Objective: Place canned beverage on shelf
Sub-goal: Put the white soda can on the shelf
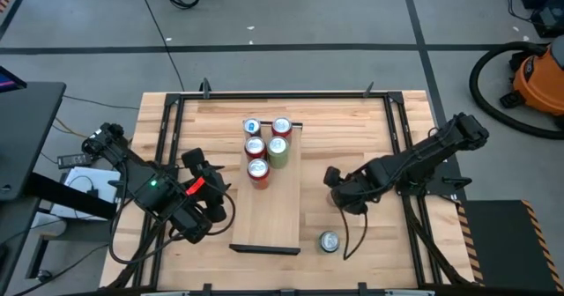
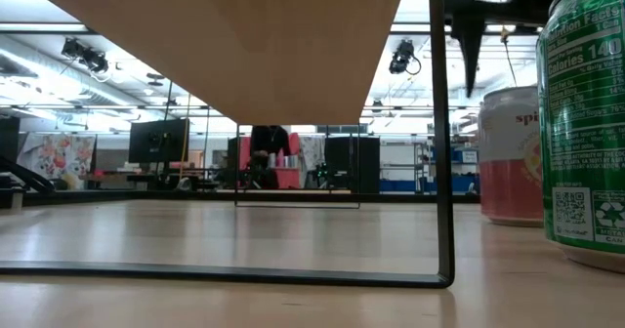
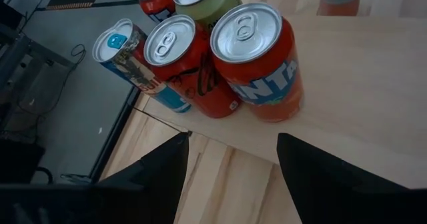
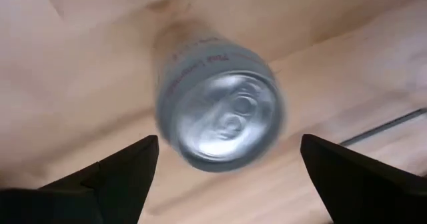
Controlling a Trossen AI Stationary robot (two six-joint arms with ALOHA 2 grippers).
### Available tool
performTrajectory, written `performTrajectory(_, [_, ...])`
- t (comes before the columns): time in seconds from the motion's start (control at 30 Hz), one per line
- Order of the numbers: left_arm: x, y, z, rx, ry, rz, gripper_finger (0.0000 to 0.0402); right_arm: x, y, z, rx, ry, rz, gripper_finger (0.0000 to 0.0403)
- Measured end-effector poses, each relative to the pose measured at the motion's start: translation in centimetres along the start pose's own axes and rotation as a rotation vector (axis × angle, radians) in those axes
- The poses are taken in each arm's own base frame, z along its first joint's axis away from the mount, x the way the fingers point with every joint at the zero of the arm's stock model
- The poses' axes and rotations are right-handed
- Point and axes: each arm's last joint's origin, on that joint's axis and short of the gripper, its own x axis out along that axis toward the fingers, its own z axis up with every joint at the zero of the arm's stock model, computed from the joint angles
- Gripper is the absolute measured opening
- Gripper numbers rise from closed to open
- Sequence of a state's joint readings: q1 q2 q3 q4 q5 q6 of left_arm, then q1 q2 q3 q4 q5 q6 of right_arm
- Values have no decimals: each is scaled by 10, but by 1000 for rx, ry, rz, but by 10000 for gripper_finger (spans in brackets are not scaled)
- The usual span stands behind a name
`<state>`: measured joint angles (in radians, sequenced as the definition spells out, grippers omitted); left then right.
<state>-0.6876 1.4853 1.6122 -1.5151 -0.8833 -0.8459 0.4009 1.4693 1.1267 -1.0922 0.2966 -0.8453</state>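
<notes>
A silver can stands upright on its base on the tabletop, right of the shelf's near end. The shelf is a raised light plank with dark trim; several cans stand on its far end, an orange one nearest me. My right gripper hangs open above the silver can. It points steeply down, and the can's top shows below and between its fingers, untouched. My left gripper is open at the shelf's left side, aimed at the cans, with nothing between its fingers.
On the shelf's far end stand a blue-and-white can, red cans and a green can. The low view shows the shelf's underside, its dark leg and two cans at the right. Bare plank lies nearer.
</notes>
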Motion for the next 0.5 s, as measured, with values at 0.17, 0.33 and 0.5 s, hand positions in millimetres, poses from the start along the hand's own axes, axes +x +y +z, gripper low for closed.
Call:
performTrajectory(0.17, [0, -1, 0, -2, 14, -14, 240, -2, 2, 4, -259, 55, -58, 378])
performTrajectory(0.33, [0, -1, 0, -6, 18, -18, 240, -1, 5, 6, -375, 46, -49, 378])
performTrajectory(0.5, [0, -1, 0, -9, 18, -18, 240, 5, 6, 9, -391, -5, -47, 378])
